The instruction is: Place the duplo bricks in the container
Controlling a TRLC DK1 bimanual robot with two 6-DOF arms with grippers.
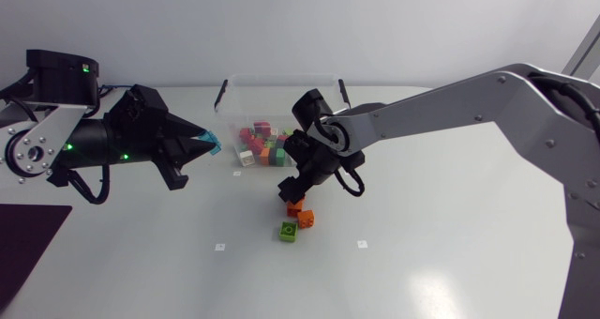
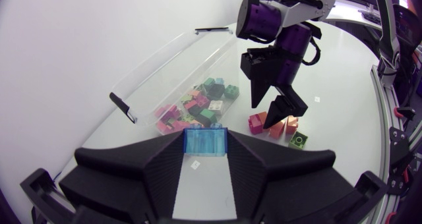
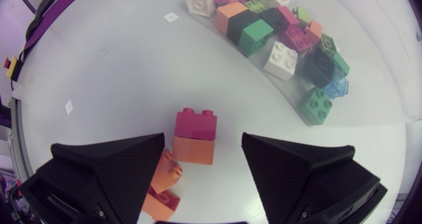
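My left gripper [image 1: 207, 143] hovers left of the clear container [image 1: 234, 92] and is shut on a translucent blue brick [image 2: 206, 142]. The container [image 2: 165, 58] holds several coloured bricks [image 1: 264, 144]. My right gripper [image 1: 293, 189] is down at the table in front of the container, open. Between its fingers stands a pink brick stacked on an orange one [image 3: 195, 137], with a gap on each side. Two more orange bricks [image 3: 162, 184] lie beside one finger. A green brick [image 1: 289, 231] lies a little nearer the table's front.
Small white markers [image 1: 219, 247] dot the table. A dark mat [image 1: 28, 239] lies at the front left corner. Two black clips [image 1: 222, 92] stand on the container's rim.
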